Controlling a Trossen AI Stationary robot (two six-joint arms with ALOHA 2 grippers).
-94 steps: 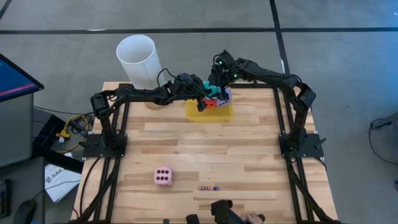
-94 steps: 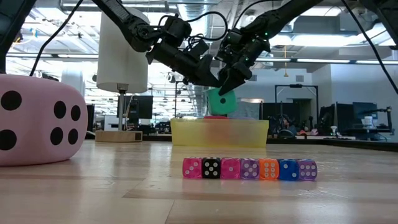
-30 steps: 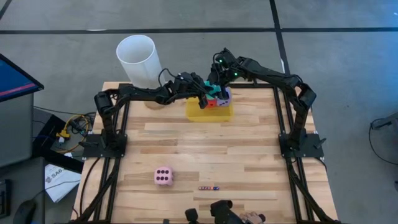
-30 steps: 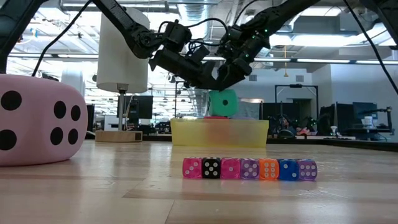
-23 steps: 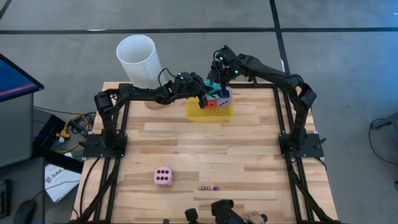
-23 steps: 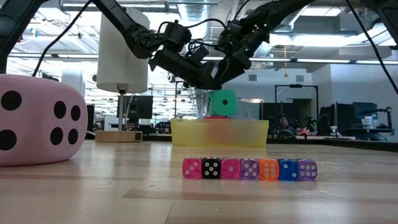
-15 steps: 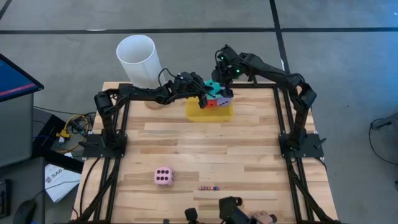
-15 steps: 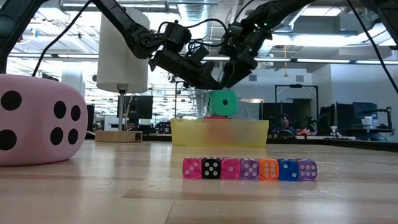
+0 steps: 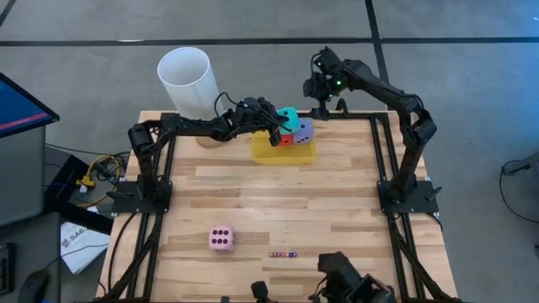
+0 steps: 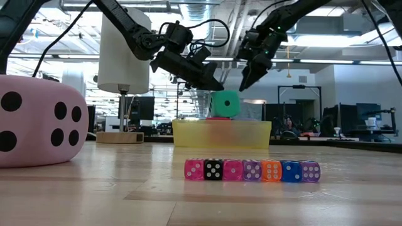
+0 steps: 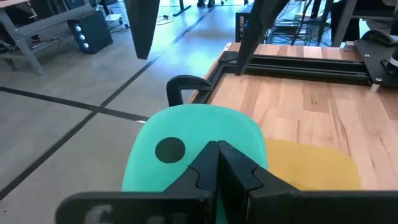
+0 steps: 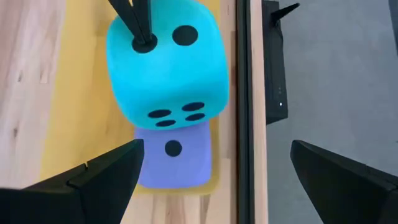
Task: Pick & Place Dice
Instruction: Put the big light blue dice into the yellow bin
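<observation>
Pink die [image 9: 221,239]: on the near left of the wooden table [image 9: 337,202], apart from everything; cut off at the low view's left edge.

White cylinder [image 9: 186,81]: at the far left corner; base hidden behind its own wall.

Left gripper [image 9: 275,130]: fingers pressed together, tips against the cyan die's top.

Yellow tray [image 9: 285,153]: at the far edge, its contents blurred through the wall in the low view.

Cyan die [image 9: 288,119]: stacked on the purple die [image 9: 302,130] inside the tray.

Red die [image 9: 286,140]: only a sliver shows beneath them.

Row of tiny dice [image 10: 251,170]: near edge, too small overhead to count.

Right gripper [image 9: 322,106]: fingers spread wide, empty, above the table's far edge, just beyond the tray.
</observation>
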